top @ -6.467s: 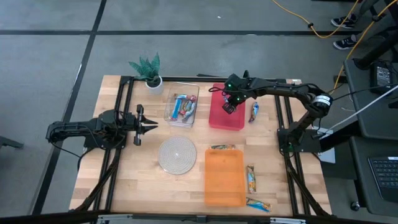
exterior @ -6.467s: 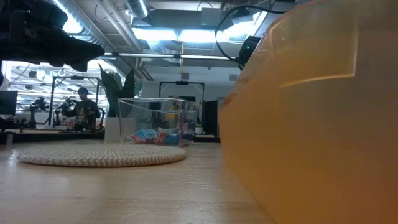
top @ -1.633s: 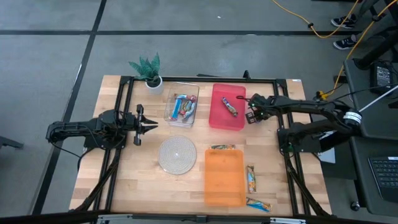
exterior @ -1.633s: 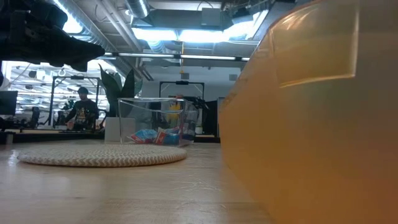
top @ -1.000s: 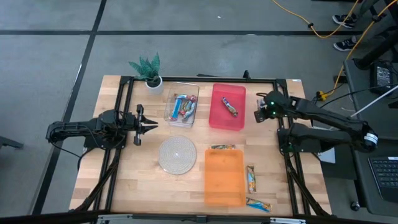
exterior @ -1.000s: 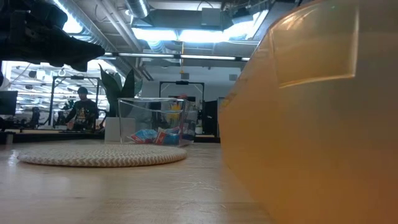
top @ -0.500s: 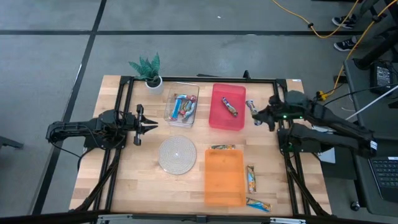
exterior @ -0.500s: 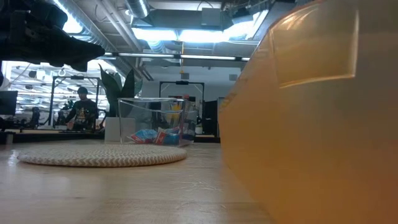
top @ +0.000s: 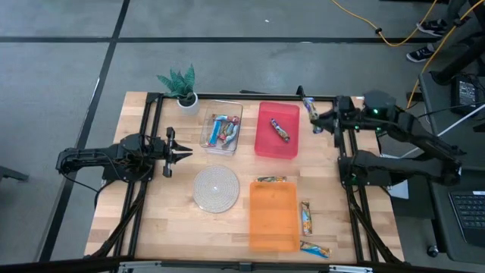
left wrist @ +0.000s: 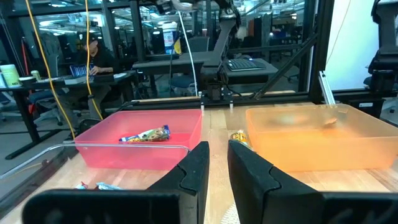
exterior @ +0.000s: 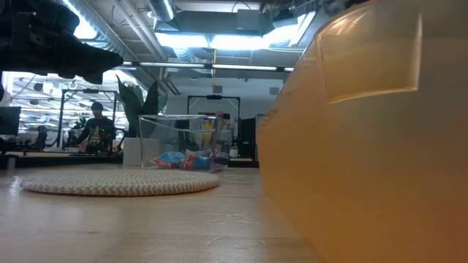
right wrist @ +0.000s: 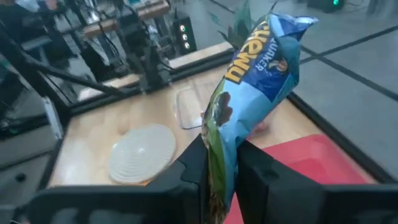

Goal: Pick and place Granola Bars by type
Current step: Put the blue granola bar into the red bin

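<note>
The right hand [top: 317,121] is clamped on a blue granola bar [right wrist: 255,93], holding it above the surface's far right edge beside the red bin [top: 276,130]. The left hand [top: 182,152], fingers nearly closed and empty, waits near the surface's left edge.

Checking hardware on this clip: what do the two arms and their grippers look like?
Both arms are dark, slim, jointed tubes mounted on black frame rails. The left gripper ends in two narrow, pointed black fingers. The right gripper is matching black, with blocky fingers in its wrist view, a green light and black cabling near its wrist.
</note>
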`<act>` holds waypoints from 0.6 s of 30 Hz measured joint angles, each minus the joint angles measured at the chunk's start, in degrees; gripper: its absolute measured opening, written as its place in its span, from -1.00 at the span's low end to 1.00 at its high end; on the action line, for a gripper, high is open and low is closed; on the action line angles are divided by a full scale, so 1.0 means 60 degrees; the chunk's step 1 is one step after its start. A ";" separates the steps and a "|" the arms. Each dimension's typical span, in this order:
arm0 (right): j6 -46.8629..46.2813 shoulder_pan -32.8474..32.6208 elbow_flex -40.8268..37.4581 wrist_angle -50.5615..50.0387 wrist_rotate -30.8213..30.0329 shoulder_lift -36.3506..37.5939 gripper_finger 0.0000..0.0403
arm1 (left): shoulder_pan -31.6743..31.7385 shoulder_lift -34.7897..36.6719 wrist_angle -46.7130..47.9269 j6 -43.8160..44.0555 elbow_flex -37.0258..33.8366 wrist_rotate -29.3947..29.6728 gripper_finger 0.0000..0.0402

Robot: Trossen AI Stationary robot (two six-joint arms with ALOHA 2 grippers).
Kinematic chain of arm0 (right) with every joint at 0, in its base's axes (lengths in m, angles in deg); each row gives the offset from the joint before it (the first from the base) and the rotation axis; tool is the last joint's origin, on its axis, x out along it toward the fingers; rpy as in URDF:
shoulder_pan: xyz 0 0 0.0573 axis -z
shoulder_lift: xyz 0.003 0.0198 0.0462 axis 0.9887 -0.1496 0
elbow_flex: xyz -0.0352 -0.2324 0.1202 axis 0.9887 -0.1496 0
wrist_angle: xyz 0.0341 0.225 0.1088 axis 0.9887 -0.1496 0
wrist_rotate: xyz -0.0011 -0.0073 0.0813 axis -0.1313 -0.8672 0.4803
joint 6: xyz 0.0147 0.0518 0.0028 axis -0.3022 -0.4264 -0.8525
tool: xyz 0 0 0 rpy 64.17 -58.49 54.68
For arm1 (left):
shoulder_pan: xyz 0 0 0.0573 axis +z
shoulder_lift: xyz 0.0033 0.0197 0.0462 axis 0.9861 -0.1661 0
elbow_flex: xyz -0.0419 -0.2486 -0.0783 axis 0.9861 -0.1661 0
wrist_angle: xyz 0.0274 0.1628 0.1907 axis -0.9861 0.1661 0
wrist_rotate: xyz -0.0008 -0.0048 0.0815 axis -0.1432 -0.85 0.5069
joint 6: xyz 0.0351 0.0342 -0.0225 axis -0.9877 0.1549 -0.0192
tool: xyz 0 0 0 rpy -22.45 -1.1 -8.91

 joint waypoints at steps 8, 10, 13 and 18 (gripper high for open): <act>0.1159 0.0782 0.0791 -0.0017 -0.0034 -0.2461 -0.69 | 0.0000 0.0000 0.0000 -0.0004 0.0000 0.0000 -0.73; 0.1112 0.0933 0.0791 -0.0026 -0.0059 -0.2943 -0.69 | 0.0000 0.0000 0.0000 0.0000 0.0000 0.0000 -0.73; 0.1333 0.1119 0.0796 -0.0019 -0.0044 -0.3573 -0.69 | -0.0001 0.0000 0.0000 0.0000 0.0000 0.0000 -0.73; 0.1613 0.1384 0.0802 0.0236 -0.0043 -0.4746 -0.69 | 0.0000 0.0002 0.0000 0.0000 0.0000 0.0000 -0.73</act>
